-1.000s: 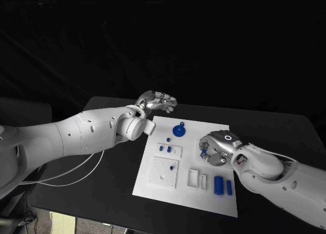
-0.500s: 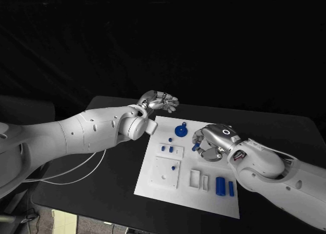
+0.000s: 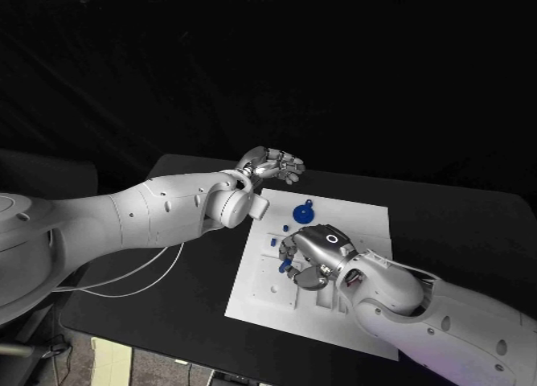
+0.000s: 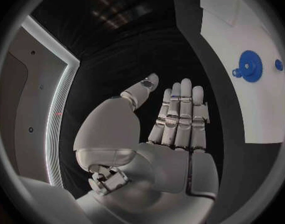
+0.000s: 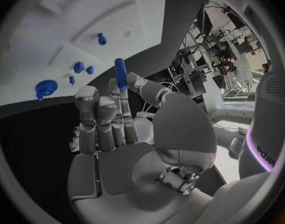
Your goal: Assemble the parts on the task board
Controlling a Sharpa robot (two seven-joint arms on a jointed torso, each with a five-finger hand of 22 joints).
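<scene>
While the right hand hovers over the middle of the board, it pinches a small blue peg between thumb and a finger, with the other fingers half curled beside it. From above, the peg shows at the hand's left side, over the square blocks on the left half of the board. The left hand stays off the board, above the table near the board's far left corner; its fingers are straight and together, a little apart from the thumb, and it holds nothing.

I think the risk is in the grip. The peg is held only at its upper part, so it may tilt or slip when it meets the edge of a hole, and then it would jam or fall on the board. The hand also hides some of the holes from above, so the aim could be off. The forearm lies low over the near right part of the board and could push pieces there.

I count one board, one peg in the hand, one blue disc near the far edge, and about four small blue pieces standing in the blocks. More may be hidden under the arm; I cannot tell.
</scene>
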